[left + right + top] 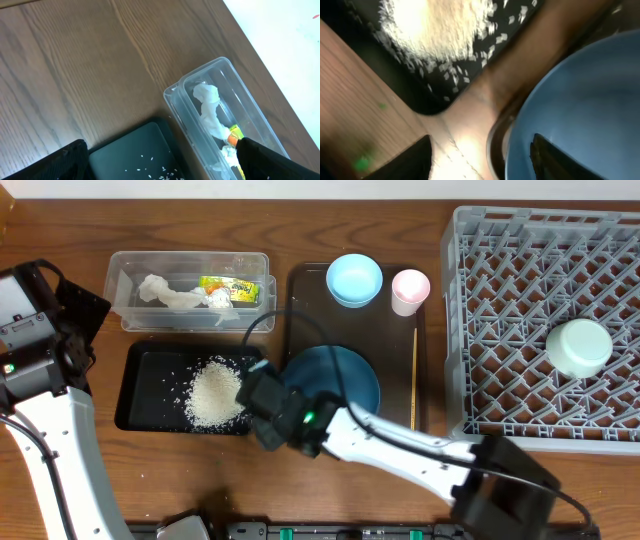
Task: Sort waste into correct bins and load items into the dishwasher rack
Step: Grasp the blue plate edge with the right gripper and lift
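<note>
The right gripper (480,162) stands parted astride the rim of the large dark blue plate (580,100), seen only in the right wrist view; overhead, the gripper covers that rim. Just beside lies the heap of white rice grains (213,392) in the shallow black rectangular tray (140,395). The left gripper (160,150) gapes wide.

No text, number or sign can be read in any view. The small yellow-green printed plastic wrapper (232,288), lying in the clear rectangular plastic tub (190,256) at the upper left of the overhead frame, carries print too small to make out.
</note>
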{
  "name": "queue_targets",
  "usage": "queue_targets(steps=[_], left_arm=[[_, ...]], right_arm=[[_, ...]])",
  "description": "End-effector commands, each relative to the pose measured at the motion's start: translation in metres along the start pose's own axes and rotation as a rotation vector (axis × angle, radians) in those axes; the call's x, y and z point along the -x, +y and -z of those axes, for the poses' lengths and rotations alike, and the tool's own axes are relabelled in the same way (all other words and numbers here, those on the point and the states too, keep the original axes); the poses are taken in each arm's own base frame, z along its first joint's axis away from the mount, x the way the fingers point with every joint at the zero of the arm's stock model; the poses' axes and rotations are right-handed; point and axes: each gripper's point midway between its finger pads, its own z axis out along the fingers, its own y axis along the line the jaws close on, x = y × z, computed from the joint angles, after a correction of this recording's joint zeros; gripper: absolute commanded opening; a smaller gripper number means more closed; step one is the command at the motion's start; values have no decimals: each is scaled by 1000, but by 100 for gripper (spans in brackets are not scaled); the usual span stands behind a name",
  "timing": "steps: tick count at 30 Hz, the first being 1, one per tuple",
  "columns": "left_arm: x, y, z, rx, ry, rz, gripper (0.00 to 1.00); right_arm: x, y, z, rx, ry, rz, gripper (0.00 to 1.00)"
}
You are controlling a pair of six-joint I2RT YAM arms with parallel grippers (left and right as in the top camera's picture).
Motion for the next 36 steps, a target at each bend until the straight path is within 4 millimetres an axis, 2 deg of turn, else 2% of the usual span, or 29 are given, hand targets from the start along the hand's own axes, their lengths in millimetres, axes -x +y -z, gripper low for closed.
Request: queue_targets(steps=[1,3,12,16,25,31,33,36], left_arm=[[4,2,1,10,-11,9,96],[4,2,1,10,-11,9,96],[4,2,1,10,-11,9,96],[4,2,1,10,-11,9,96],[4,2,1,10,-11,9,96],[4,2,1,10,-11,9,96],[4,2,1,10,-11,9,96],[4,2,1,10,-11,9,96]], right_arm=[[2,-7,-2,-66,-24,9,49],[1,-8,-2,-68,-22,9,46],[-25,-20,-16,-125,79,24,47],[-27,-20,-17,-121,90,23,45],[-43,-23,-15,-129,159,28,30],[-43,-17,-15,-119,151,34,21],[-41,-15,-15,-113,143,34,16],[-38,-14,-15,-110,134,22,2]])
